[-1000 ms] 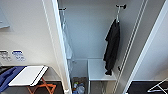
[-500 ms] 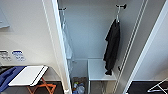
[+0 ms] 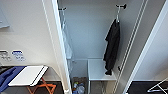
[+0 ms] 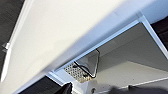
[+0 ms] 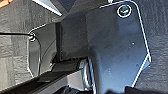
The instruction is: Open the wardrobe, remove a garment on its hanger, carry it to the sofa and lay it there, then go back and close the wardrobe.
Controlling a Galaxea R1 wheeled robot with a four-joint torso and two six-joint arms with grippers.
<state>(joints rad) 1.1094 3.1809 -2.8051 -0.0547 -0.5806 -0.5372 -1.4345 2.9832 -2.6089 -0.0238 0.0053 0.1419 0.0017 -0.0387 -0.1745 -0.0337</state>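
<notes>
The wardrobe (image 3: 90, 37) stands open straight ahead, white inside. The black garment (image 3: 112, 47) hangs at its right side on a thin white hanger (image 3: 117, 15), hooked over a black bracket (image 3: 121, 6). Its lower hem reaches down to a white shelf (image 3: 100, 71). The left door (image 3: 60, 50) stands edge-on toward me and the right door (image 3: 147, 45) is swung wide. In the left wrist view, the white door (image 4: 62, 30) passes close by, with the wardrobe's lower interior (image 4: 130, 72) beyond it.
A white garment (image 3: 67, 45) hangs at the wardrobe's left side. A basket (image 3: 79, 86) of small items sits on its floor, the same basket (image 4: 80, 71) the left wrist sees. A white folding board (image 3: 28, 75) on orange legs with a blue cloth (image 3: 6, 77) stands left; a white rack (image 3: 157, 87) is low right.
</notes>
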